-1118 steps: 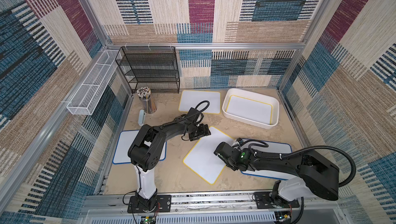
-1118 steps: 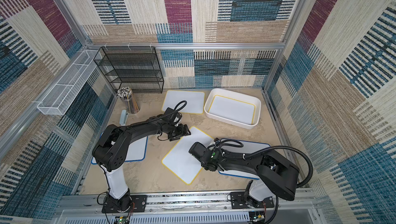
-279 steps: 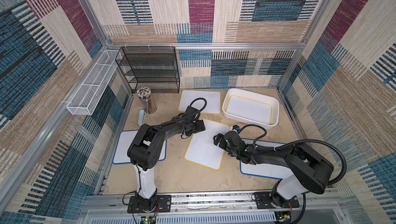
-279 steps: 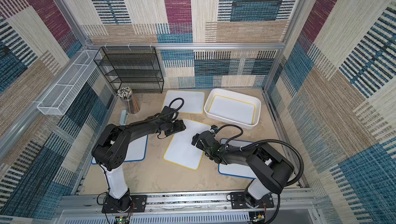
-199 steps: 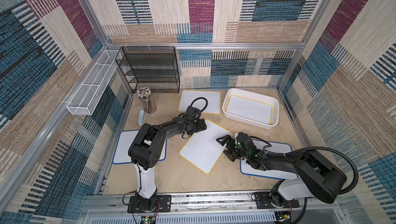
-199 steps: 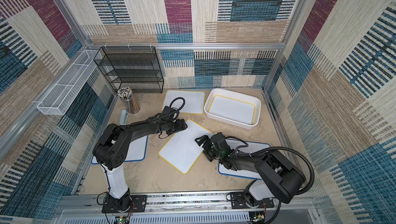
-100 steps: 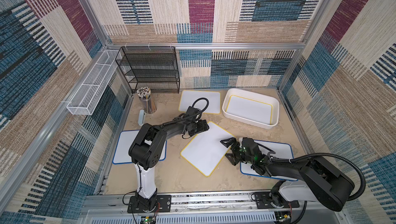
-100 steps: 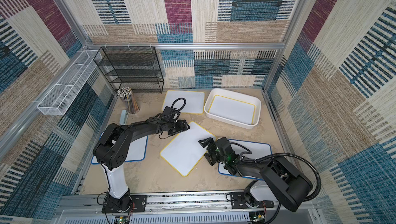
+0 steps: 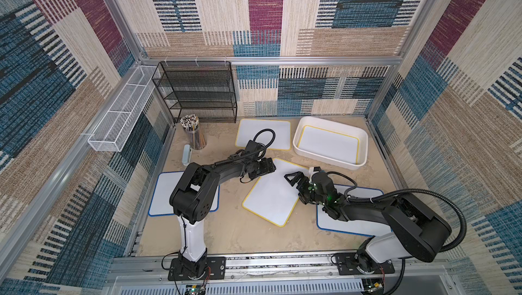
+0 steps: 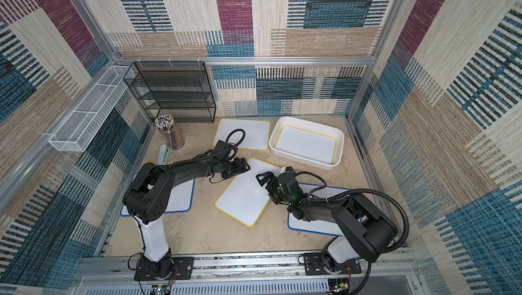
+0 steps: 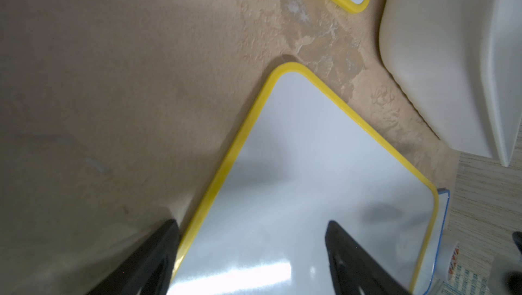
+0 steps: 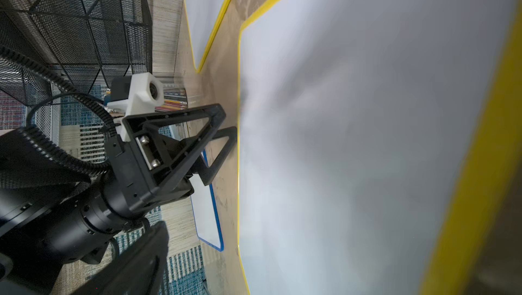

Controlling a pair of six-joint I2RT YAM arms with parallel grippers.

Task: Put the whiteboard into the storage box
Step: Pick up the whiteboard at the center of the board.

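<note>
A yellow-edged whiteboard [image 9: 271,194] [image 10: 243,194] lies askew on the table's middle. Its right corner is close to a blue-edged board [image 9: 356,217]. My left gripper [image 9: 270,166] [image 11: 248,223] is open at the board's far-left corner, with one finger on the table beside the yellow edge and the other over the white face. My right gripper [image 9: 295,184] [image 10: 265,186] is open low over the board's right edge and holds nothing. The storage box [image 9: 327,163] [image 10: 305,163] [image 11: 452,53] stands at the back right. Another yellow-edged whiteboard [image 9: 329,144] lies flat inside it.
A third yellow-edged board [image 9: 264,127] lies at the back middle and a blue-edged one [image 9: 166,194] at the left. The black mesh rack [image 9: 197,90], pencil cup [image 9: 193,134], eraser [image 9: 187,155] and white wire tray [image 9: 121,115] line the back left.
The middle whiteboard has turned a little on the table. My right gripper has shifted slightly toward the far side along its right edge. The left gripper has hardly moved.
</note>
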